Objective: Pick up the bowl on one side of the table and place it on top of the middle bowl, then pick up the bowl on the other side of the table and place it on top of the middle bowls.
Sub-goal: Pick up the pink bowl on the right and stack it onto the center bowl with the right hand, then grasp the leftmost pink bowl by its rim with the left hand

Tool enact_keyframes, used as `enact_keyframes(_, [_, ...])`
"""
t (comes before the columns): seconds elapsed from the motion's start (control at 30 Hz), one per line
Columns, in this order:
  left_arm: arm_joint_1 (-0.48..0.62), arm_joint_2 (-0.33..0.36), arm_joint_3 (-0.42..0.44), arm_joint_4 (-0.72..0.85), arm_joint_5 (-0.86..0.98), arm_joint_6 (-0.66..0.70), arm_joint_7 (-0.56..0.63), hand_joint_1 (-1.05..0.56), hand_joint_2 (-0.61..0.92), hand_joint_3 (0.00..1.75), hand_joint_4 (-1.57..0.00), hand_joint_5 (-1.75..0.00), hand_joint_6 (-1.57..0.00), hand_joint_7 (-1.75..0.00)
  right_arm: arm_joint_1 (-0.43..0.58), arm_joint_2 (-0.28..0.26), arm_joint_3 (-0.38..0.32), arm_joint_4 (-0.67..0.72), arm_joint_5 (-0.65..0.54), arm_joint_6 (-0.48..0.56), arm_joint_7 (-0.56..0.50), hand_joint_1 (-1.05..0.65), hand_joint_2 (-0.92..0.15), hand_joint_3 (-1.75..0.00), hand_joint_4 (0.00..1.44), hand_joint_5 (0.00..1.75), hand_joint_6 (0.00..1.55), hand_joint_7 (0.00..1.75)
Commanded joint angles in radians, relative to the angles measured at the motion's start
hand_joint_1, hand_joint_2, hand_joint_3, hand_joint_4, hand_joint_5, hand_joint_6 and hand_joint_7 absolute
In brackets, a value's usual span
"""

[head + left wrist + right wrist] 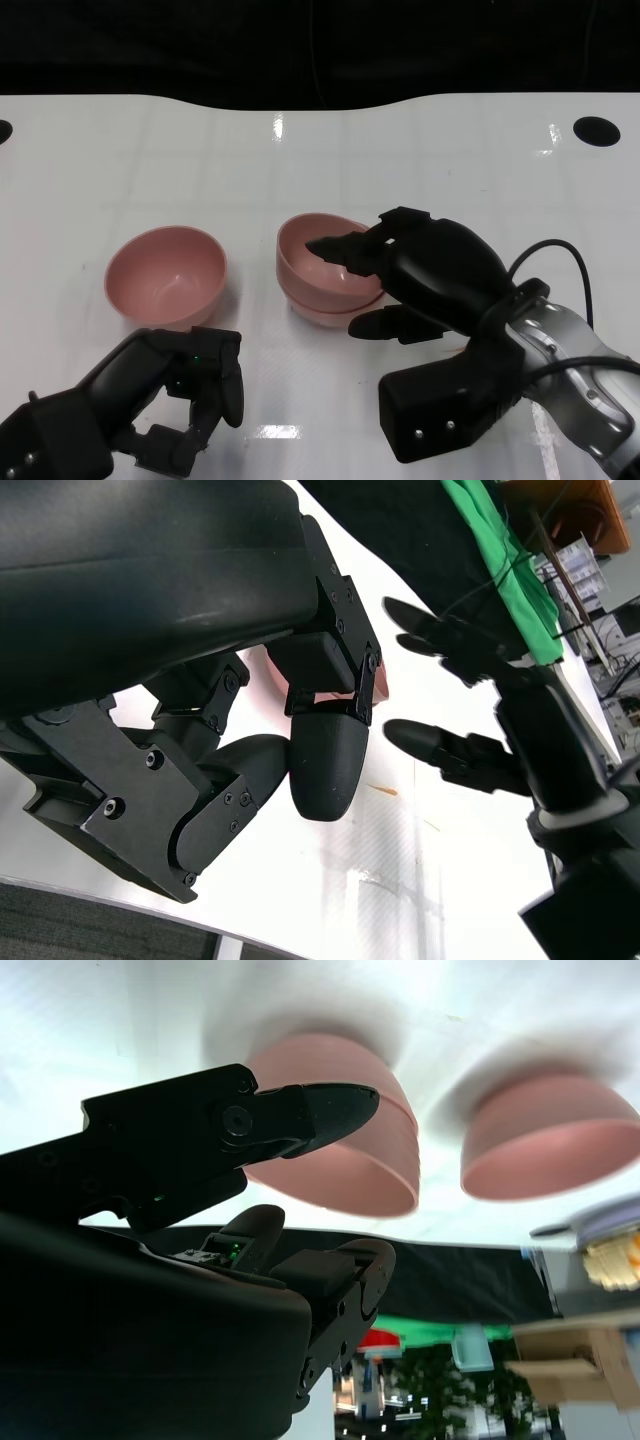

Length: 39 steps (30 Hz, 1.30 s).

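Nearby, left bowl [166, 276] beside stacked bowls [325, 270]

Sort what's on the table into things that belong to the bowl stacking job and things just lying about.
Job:
- pink round plastic bowl on the left side, alone
- stack of two pink bowls in the middle
- right hand, fingers at the stack's rim
- left hand, holding nothing

Lying about:
- white table
- black round hole near the table's far right edge

Matt pink plastic bowls [166, 275] on glossy white table [420, 160].
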Motion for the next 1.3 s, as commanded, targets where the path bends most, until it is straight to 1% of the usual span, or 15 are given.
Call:
enact_keyframes(0.03, [-0.003, 0.02, 0.012, 0.003, -0.004, -0.007, -0.006, -0.15, 0.4, 1.41, -0.89, -1.72, -0.83, -1.51, 0.045, -0.033, -0.038, -0.039, 0.019, -0.037, -0.049, -0.59, -0.92, -0.11, 0.17, 0.85, 0.41, 0.03])
enact_keyframes(0.27, [-0.001, 0.021, 0.016, -0.01, -0.004, 0.014, 0.0, -0.14, 0.38, 1.44, -0.92, -1.72, -0.85, -1.51, 0.118, -0.056, -0.091, -0.067, 0.052, -0.141, -0.135, -0.45, -0.92, -0.04, 0.34, 0.99, 0.6, 0.13])
enact_keyframes(0.4, [-0.001, 0.019, 0.019, -0.01, -0.01, 0.016, -0.002, -0.14, 0.38, 1.44, -0.91, -1.71, -0.85, -1.5, 0.158, -0.065, -0.122, -0.054, 0.076, -0.223, -0.199, -0.33, -0.92, -0.04, 0.52, 1.07, 0.76, 0.22])
enact_keyframes(0.5, [0.0, 0.014, 0.018, -0.015, -0.013, 0.023, 0.001, -0.13, 0.38, 1.43, -0.91, -1.72, -0.85, -1.5, 0.216, -0.091, -0.156, -0.081, 0.077, -0.266, -0.233, -0.24, -0.91, -0.06, 0.63, 1.31, 0.88, 0.32])
enact_keyframes(0.6, [0.0, 0.017, 0.019, -0.021, -0.002, 0.023, 0.008, -0.13, 0.38, 1.43, -0.91, -1.72, -0.85, -1.5, 0.258, -0.105, -0.181, -0.1, 0.087, -0.304, -0.249, -0.19, -0.89, -0.08, 0.68, 1.38, 0.93, 0.39])
enact_keyframes(0.63, [0.0, 0.017, 0.021, -0.02, 0.001, 0.02, 0.01, -0.13, 0.38, 1.44, -0.9, -1.72, -0.85, -1.5, 0.274, -0.111, -0.189, -0.104, 0.094, -0.32, -0.253, -0.15, -0.84, -0.2, 0.75, 1.29, 0.95, 0.49])
enact_keyframes(0.7, [0.0, 0.016, 0.022, -0.02, 0.002, 0.018, 0.012, -0.13, 0.37, 1.44, -0.9, -1.72, -0.85, -1.49, 0.289, -0.114, -0.2, -0.107, 0.099, -0.34, -0.255, -0.13, -0.58, -0.7, 0.81, 1.19, 0.92, 0.65])
enact_keyframes(0.83, [0.005, 0.016, 0.032, -0.029, 0.009, 0.027, 0.028, -0.12, 0.37, 1.43, -0.89, -1.7, -0.86, -1.47, 0.33, -0.123, -0.223, -0.1, 0.111, -0.409, -0.287, -0.05, -0.37, -1.12, 0.91, 1.16, 0.99, 0.77])
enact_keyframes(0.87, [0.004, 0.014, 0.036, -0.027, 0.006, 0.024, 0.031, -0.12, 0.37, 1.43, -0.89, -1.7, -0.86, -1.46, 0.344, -0.126, -0.229, -0.105, 0.115, -0.421, -0.291, -0.04, -0.35, -1.17, 0.92, 1.16, 1.0, 0.79])
enact_keyframes(0.9, [0.003, 0.013, 0.039, -0.024, 0.003, 0.019, 0.031, -0.11, 0.37, 1.43, -0.89, -1.7, -0.85, -1.45, 0.357, -0.128, -0.235, -0.114, 0.115, -0.423, -0.288, -0.03, -0.31, -1.26, 0.94, 1.28, 1.01, 0.84])
enact_keyframes(1.0, [0.001, 0.009, 0.046, -0.023, -0.003, 0.019, 0.033, -0.1, 0.37, 1.43, -0.87, -1.7, -0.84, -1.45, 0.393, -0.129, -0.251, -0.139, 0.118, -0.428, -0.273, -0.04, -0.29, -1.35, 0.96, 1.39, 1.02, 0.9])
enact_keyframes(1.13, [-0.003, -0.002, 0.061, -0.008, -0.056, 0.023, 0.017, -0.11, 0.47, 1.22, -0.77, -1.64, -0.8, -1.32, 0.447, -0.128, -0.268, -0.182, 0.138, -0.419, -0.25, -0.05, -0.2, -1.59, 1.03, 1.52, 1.0, 1.17])
enact_keyframes(1.2, [-0.004, -0.001, 0.064, -0.005, -0.067, 0.024, 0.015, -0.12, 0.5, 1.16, -0.76, -1.62, -0.8, -1.27, 0.468, -0.125, -0.276, -0.2, 0.151, -0.413, -0.236, -0.06, -0.19, -1.61, 1.02, 1.56, 0.98, 1.24])
enact_keyframes(1.23, [-0.005, 0.0, 0.066, -0.005, -0.07, 0.022, 0.015, -0.14, 0.55, 1.03, -0.74, -1.5, -0.79, -1.15, 0.48, -0.124, -0.281, -0.209, 0.16, -0.411, -0.227, -0.06, -0.16, -1.65, 1.0, 1.64, 0.94, 1.37])
enact_keyframes(1.3, [-0.009, -0.001, 0.071, 0.003, -0.075, 0.003, 0.014, -0.16, 0.61, 0.9, -0.73, -1.39, -0.8, -1.03, 0.497, -0.121, -0.288, -0.221, 0.172, -0.409, -0.215, -0.06, -0.14, -1.69, 0.99, 1.7, 0.9, 1.49])
